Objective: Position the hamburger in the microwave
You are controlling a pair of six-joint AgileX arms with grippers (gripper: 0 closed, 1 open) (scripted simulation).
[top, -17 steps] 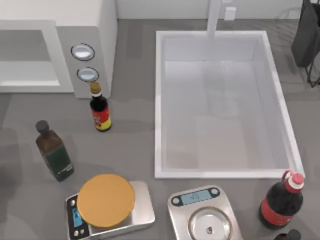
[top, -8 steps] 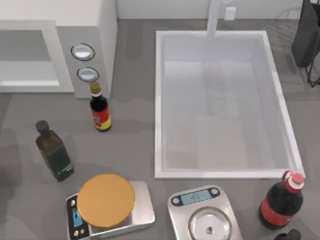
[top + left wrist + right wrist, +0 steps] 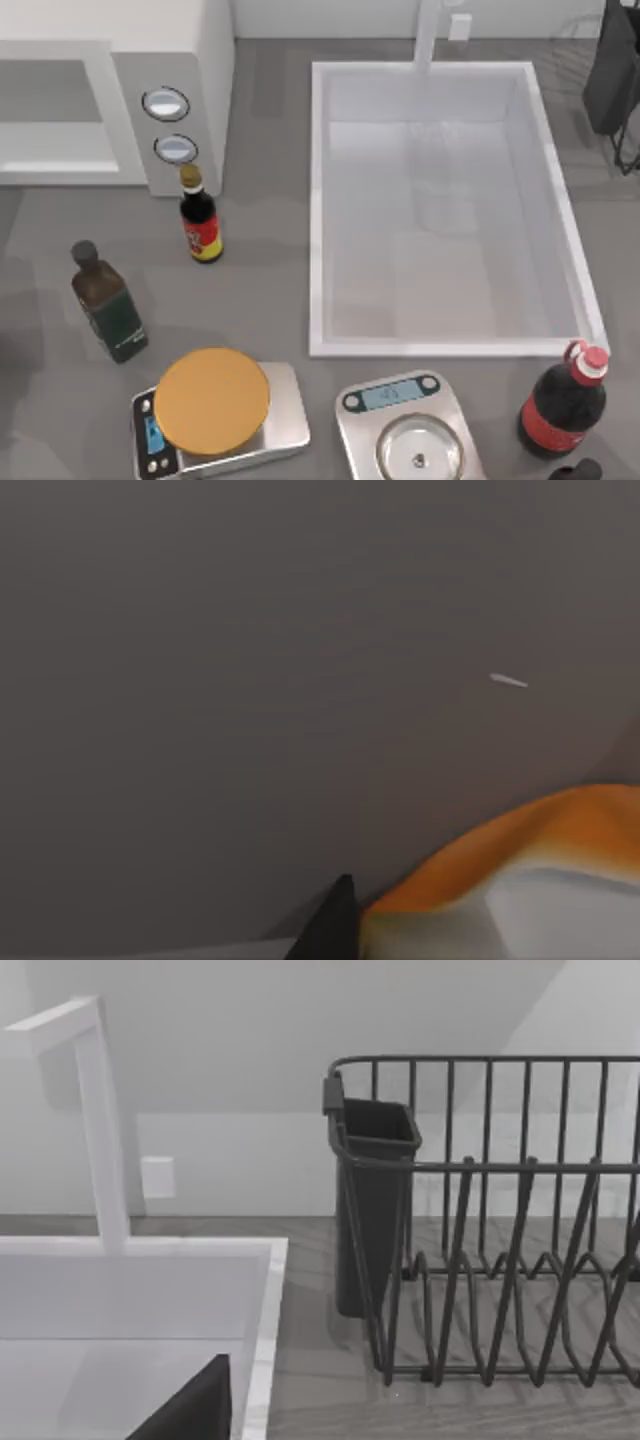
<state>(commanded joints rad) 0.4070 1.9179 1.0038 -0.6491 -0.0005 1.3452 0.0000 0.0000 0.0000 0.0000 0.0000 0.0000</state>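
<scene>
Closest to the left wrist camera was the hamburger [image 3: 545, 830], just an orange rounded bun edge with a pale bit under it, sitting next to a dark tip of the left tool [image 3: 335, 930] over bare grey desk [image 3: 250, 660]. Honestly couldn't tell if that tool was apart or clamped on it, or whether the bun was resting on the desk or lifted. My guess was that it'd handle light and squashy, with a smooth domed top that would slide out of a pinch. So I'd take it across the sides at the widest part and squeeze gently, not from the crown. From above, the near edge of the desk had a kitchen scale [image 3: 285, 425] carrying a flat orange disc [image 3: 212, 400]. A second scale [image 3: 400, 395] and a cola bottle [image 3: 560, 405] sat off to the right. Past those were a dark green bottle [image 3: 110, 310] and a sauce bottle [image 3: 200, 222], then the white sink [image 3: 317, 200]. At the far left stood the microwave [image 3: 205, 60], its grey cavity facing out with no burger inside. The right tool [image 3: 190, 1405] was held back out of the top view, facing the sink's far corner and the dish rack [image 3: 520, 1260]; couldn't tell its state either.
</scene>
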